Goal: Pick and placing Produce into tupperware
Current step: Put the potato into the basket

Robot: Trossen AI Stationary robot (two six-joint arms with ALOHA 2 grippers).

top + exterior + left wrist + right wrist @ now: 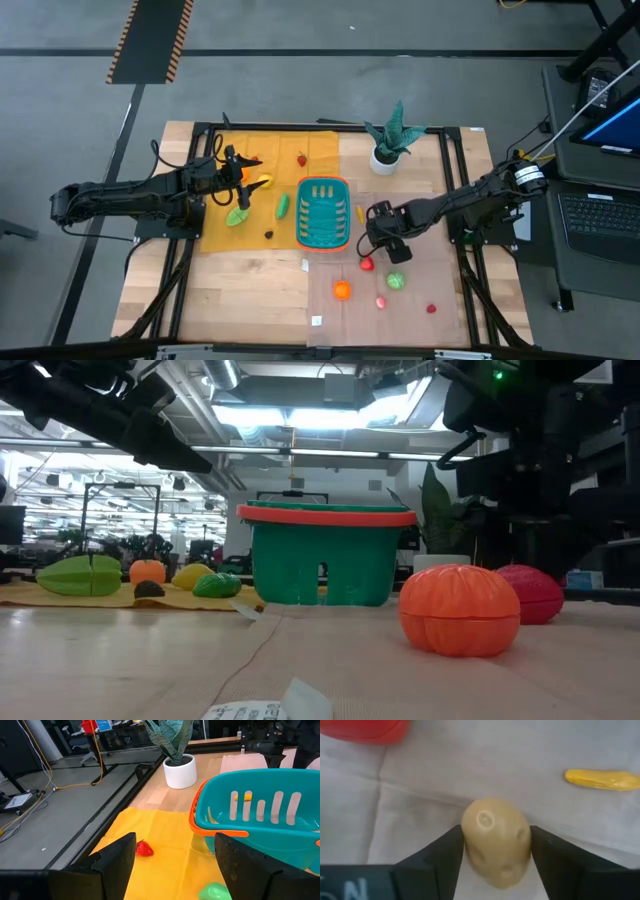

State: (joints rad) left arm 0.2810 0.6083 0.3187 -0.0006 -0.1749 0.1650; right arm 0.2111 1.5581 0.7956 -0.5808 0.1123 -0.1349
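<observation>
I had the right pincer (495, 855) closing on the tan potato (496, 840), fingers flanking it; squeeze centrally before lifting toward the teal basket (324, 213). Left pincer (175, 860) hung open, empty, at the high view's left.

Bright overhead ceiling lights (300, 415) glare; right wrist close-up looks soft, blurred.

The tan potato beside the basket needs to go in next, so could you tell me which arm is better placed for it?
The right arm. Its pincer already straddles the tan potato, fingers at both sides, just right of the teal basket. The left pincer hangs open over the yellow cloth, across the basket.
</observation>
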